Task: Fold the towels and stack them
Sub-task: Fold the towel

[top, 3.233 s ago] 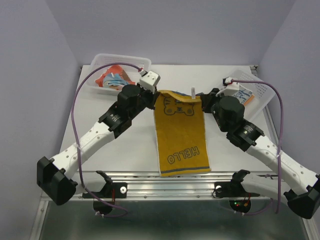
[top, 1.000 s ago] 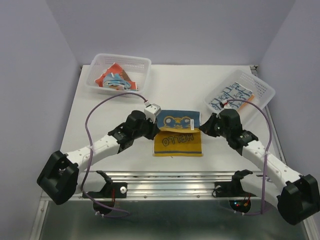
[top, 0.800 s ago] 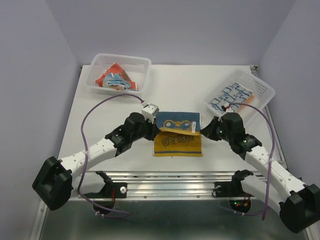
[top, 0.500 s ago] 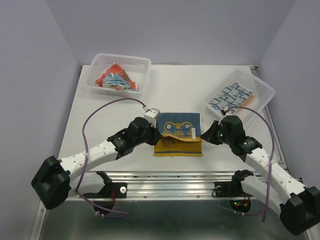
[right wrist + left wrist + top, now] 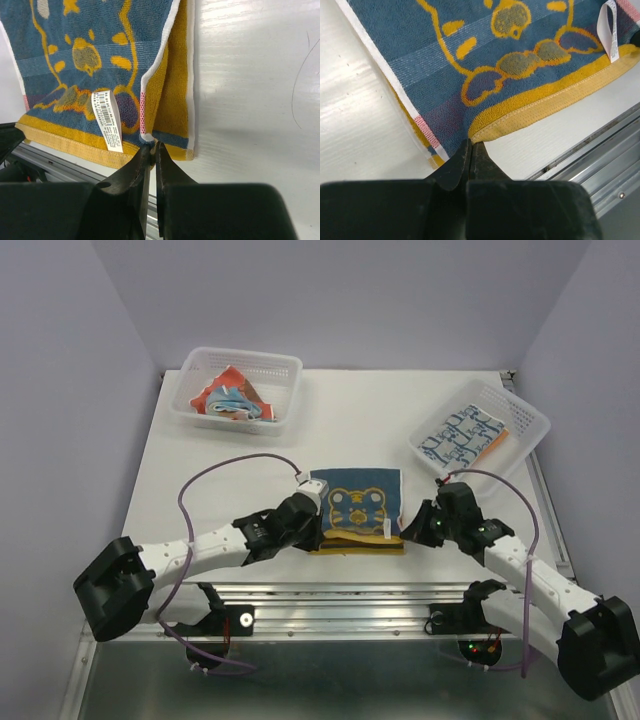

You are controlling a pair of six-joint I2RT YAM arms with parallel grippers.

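**Pinching both near corners so the fold sits square**

From above, we are holding the bear towel (image 5: 360, 502) doubled by its 6 o'clock edge. The left gripper (image 5: 319, 537) is at its 7 o'clock corner and the right gripper (image 5: 403, 533) at 5 o'clock, so the layers line up.

At the left wrist, our fingers are clamping the yellow hem (image 5: 535, 100) corner.

At the right wrist, our tips are pinching beside the label (image 5: 107, 120), though how much cloth they are catching is unclear.

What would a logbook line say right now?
phase: fold | left gripper: shut on navy bear towel, near-left corner | right gripper: shut on near-right corner | towel: doubled, near edge still held off table
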